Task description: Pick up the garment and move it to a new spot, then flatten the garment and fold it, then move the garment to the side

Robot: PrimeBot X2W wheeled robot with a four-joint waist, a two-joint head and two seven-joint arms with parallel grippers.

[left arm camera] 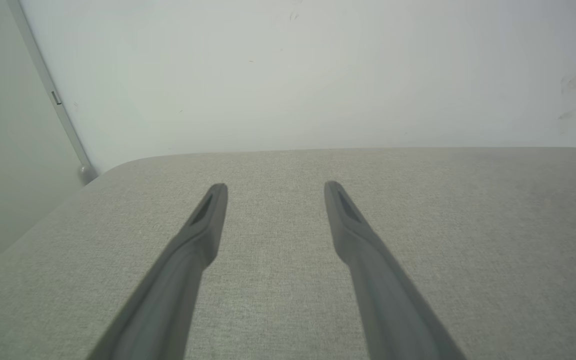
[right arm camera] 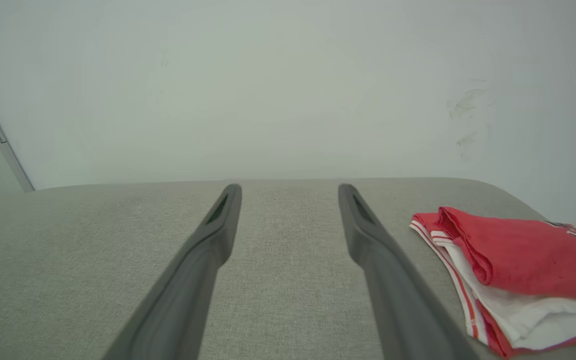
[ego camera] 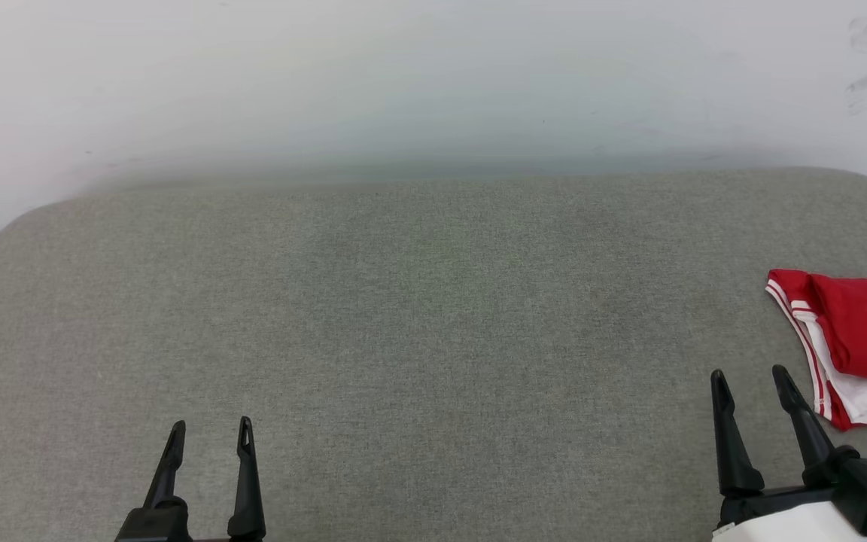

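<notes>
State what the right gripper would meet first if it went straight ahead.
For the right gripper, probably the white wall beyond the grey cushion; the garment lies off its line; depth unclear.

My head camera looks forward and down across the grey cushion [ego camera: 418, 316] to the white wall [ego camera: 433, 75]. Each wrist camera sits low over that cushion, facing the same wall. Head and right wrist views share the red jersey [ego camera: 866, 324] at right.

Grey fabric-covered surface [ego camera: 418, 316] backed by pale wall [ego camera: 403, 75] at 12 o'clock; scuff marks [ego camera: 866, 81] seen at 2 o'clock.
</notes>
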